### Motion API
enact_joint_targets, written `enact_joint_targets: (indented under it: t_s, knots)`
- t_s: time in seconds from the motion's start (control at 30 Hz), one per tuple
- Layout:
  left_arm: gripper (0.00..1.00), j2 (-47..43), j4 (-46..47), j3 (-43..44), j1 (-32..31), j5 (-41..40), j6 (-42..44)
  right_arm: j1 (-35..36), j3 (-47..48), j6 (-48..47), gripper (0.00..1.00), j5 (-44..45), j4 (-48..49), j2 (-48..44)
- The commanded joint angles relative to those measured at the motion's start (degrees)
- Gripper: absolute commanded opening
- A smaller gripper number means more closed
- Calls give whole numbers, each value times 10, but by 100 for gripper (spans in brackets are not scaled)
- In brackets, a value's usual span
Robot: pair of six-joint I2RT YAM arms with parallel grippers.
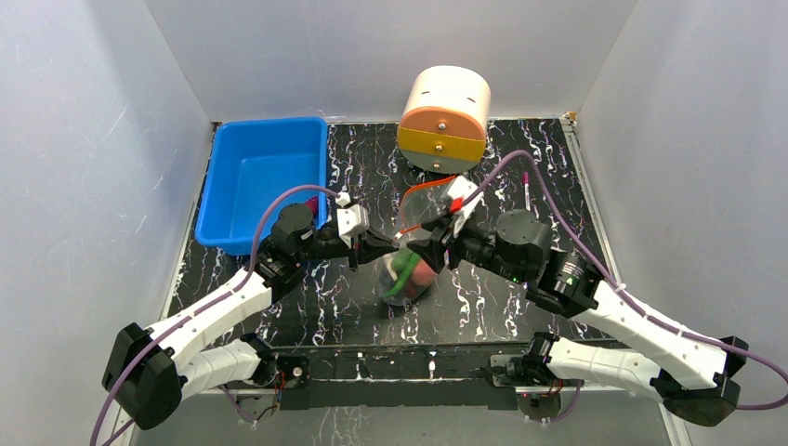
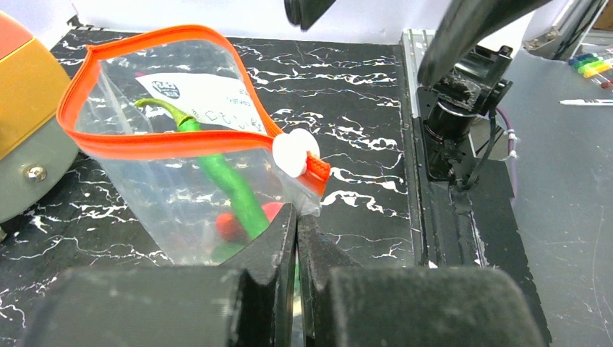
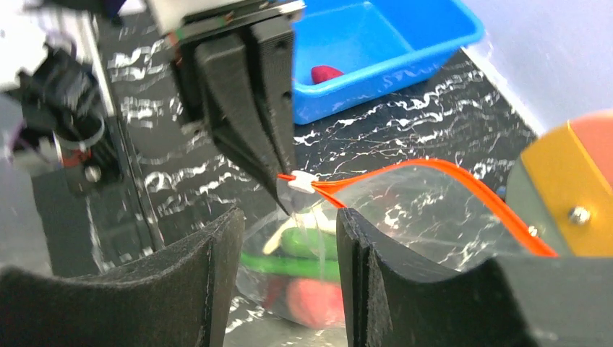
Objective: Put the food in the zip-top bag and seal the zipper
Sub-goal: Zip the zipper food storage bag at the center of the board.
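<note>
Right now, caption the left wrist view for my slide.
Left gripper shut on the zip-top bag's corner below the white slider; zipper open, green pepper inside.

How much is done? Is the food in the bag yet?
Done: a green pepper and a red fruit lie inside the bag. In hand: the left claw pinches the bag's corner by the zipper; the right claw stands open beside it. To do: the zipper gapes open and needs sealing, and a red piece lies in the blue bin.
</note>
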Motion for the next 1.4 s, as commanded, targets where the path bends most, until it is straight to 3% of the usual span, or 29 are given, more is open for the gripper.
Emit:
enact_joint_targets:
  t_s: [0.0, 0.1, 0.3, 1.03, 1.37]
  knots:
    - [0, -28, 22, -1, -1, 40, 23, 3, 19, -215, 48, -136, 2, 0]
    - [0, -38, 12, -4, -1, 44, 34, 3, 46, -270, 48, -183, -41, 28]
    - [0, -38, -15, 3, -1, 55, 59, 3, 73, -325, 47, -192, -66, 67]
    - [0, -36, -21, -7, -1, 67, 78, 3, 116, -409, 47, -152, -104, 121]
    - [0, -42, -36, -5, -1, 70, 90, 3, 115, -431, 33, -169, -112, 135]
